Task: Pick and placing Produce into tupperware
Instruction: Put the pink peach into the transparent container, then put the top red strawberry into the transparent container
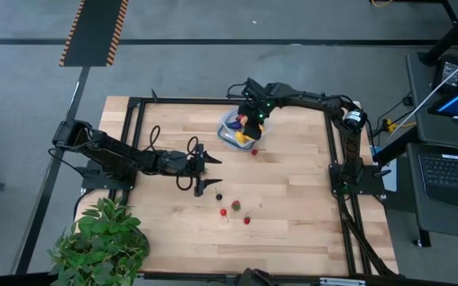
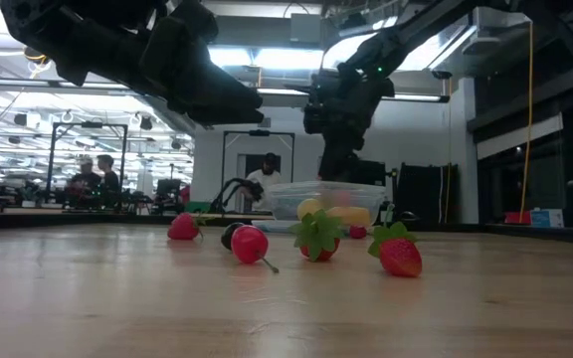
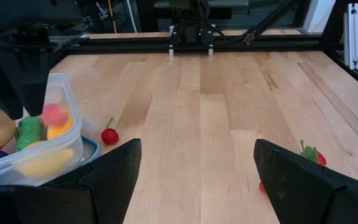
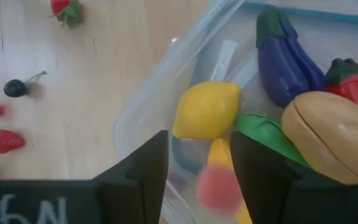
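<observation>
High view, left to right: the left gripper (image 1: 211,171) hangs over the middle of the table (image 1: 293,230), fingers spread wide and empty — waiting, it seems, just beside the loose berries (image 1: 234,205) not yet collected. Farther right, the right gripper (image 1: 252,121) hovers over the tupperware (image 1: 230,137), fingers parted, with a small red piece (image 4: 217,188) blurred between them — probably dropping in. A lemon (image 4: 206,110), eggplant (image 4: 284,59) and red pepper (image 4: 357,82) already lie inside.
</observation>
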### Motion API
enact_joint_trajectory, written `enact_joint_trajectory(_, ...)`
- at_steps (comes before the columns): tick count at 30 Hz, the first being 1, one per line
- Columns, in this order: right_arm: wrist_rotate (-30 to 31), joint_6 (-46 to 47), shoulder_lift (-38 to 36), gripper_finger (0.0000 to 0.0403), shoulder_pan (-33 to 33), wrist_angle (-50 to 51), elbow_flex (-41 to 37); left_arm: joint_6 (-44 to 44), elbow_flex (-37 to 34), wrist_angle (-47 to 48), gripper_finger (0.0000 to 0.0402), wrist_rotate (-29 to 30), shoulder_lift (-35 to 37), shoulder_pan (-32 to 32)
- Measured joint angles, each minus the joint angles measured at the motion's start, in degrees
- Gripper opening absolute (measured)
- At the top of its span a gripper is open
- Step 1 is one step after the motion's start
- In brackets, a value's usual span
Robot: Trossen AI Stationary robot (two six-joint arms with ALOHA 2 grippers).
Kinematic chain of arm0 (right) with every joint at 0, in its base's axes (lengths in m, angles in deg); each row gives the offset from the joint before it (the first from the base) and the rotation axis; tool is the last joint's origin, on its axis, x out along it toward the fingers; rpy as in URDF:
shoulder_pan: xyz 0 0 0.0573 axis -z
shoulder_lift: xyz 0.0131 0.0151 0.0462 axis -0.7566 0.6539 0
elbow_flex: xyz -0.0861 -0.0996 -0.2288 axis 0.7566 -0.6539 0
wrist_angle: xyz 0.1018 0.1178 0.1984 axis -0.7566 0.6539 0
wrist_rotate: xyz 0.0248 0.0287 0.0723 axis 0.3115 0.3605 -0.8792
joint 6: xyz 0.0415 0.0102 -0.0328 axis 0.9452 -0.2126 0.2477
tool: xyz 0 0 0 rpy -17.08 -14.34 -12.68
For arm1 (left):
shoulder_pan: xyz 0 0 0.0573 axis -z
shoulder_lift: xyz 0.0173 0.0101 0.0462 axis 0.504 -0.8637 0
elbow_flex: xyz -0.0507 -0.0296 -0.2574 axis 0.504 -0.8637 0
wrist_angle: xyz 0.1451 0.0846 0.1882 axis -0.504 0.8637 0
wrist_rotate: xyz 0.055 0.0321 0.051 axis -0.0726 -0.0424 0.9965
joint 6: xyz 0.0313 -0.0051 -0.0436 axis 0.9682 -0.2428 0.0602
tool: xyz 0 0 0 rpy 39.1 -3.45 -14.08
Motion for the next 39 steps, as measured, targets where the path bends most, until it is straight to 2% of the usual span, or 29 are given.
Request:
enact_joint_trajectory(14, 0.14, 1.2, -0.4, 0.0181, 0.19, -1.02, 0.0, 0.02, 0.0, 0.12, 0.0305, 0.0, 0.0, 0.0)
enact_joint_trajectory(19, -1.92, -0.08, -5.0, 0.0181, 0.16, -4.51, -1.9, 0.02, 0.0, 0.09, 0.0305, 0.02, 0.0, -0.02)
enact_joint_trajectory(22, -4.93, -0.04, -10.2, 0.0181, 0.03, -9.8, -6.73, 0.02, 0.0, 0.03, 0.0305, 0.02, 0.01, -0.02)
enact_joint_trajectory(39, -5.14, 8.01, -46.94, 0.0181, -6.96, -46.45, -46.37, -0.33, 0.0, 2.11, 0.0305, 0.02, 0.0, -0.06)
